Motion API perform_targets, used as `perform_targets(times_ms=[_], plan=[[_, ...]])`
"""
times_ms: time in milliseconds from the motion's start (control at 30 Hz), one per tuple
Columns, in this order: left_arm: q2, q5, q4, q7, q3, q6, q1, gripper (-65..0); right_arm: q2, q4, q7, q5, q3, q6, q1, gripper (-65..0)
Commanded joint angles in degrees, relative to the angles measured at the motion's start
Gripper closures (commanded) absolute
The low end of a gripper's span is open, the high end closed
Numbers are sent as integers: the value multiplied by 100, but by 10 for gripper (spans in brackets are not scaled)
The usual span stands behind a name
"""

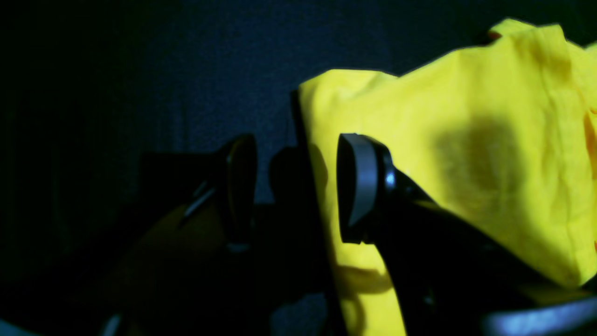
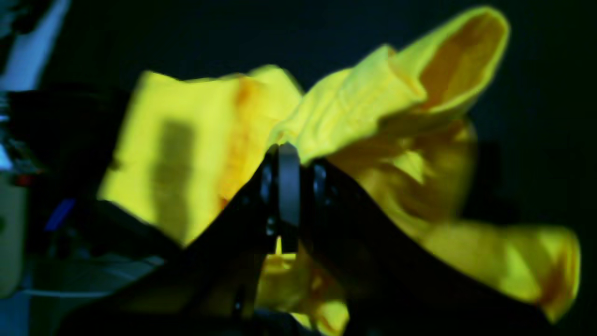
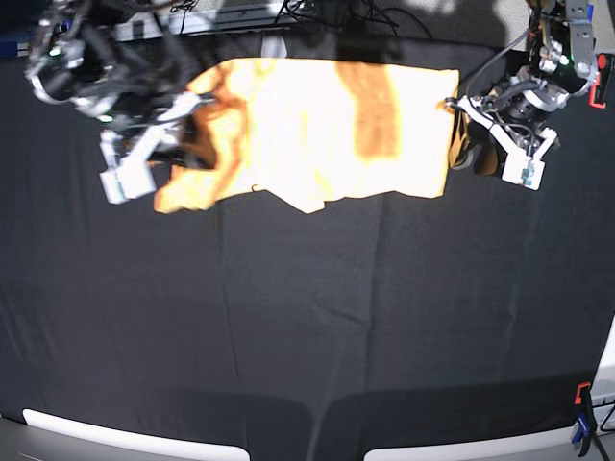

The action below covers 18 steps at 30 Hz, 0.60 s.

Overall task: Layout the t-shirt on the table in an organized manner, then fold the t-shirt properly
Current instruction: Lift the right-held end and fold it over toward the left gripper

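The pale yellow-orange t-shirt [image 3: 317, 125] lies mostly spread along the far side of the black table [image 3: 307, 317], bunched at its left end. My right gripper [image 3: 184, 142] is at that left end, shut on a raised fold of the t-shirt [image 2: 354, 107], with the jaws pressed together [image 2: 289, 186]. My left gripper [image 3: 459, 144] is at the shirt's right edge. In the left wrist view it is open [image 1: 298, 186]: one finger [image 1: 359, 186] is over the yellow cloth [image 1: 466, 140], the other over the black cloth. The shirt's edge runs between them.
Cables and arm bases [image 3: 317, 14] crowd the far edge behind the shirt. Red clamps sit at the right edge [image 3: 581, 392] and far right [image 3: 602, 86]. A white rim [image 3: 125, 437] runs along the near edge. Bare black cloth fills the near half.
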Motion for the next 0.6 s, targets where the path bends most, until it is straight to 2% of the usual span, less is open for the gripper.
perform_targets(times_ms=[0, 100, 333, 433, 567], plan=[[-153, -57, 96, -155, -31, -17, -22, -258, -94, 151, 136, 140, -190, 20, 33, 0], [-411, -59, 96, -251, -31, -15, -20, -258, -407, 157, 164, -7, -837, -2, 46, 0], [-892, -59, 96, -317, -35, -13, -22, -258, -1204, 157, 721, -1255, -2426, -249, 46, 0], [-964, -59, 96, -315, -48, -13, -20, -258, -1246, 157, 1169, -2015, -3086, -485, 48, 0], [-1016, -59, 96, -317, -118, -13, -22, -258, -1246, 142, 1773, -3003, -3910, -1069, 48, 0]])
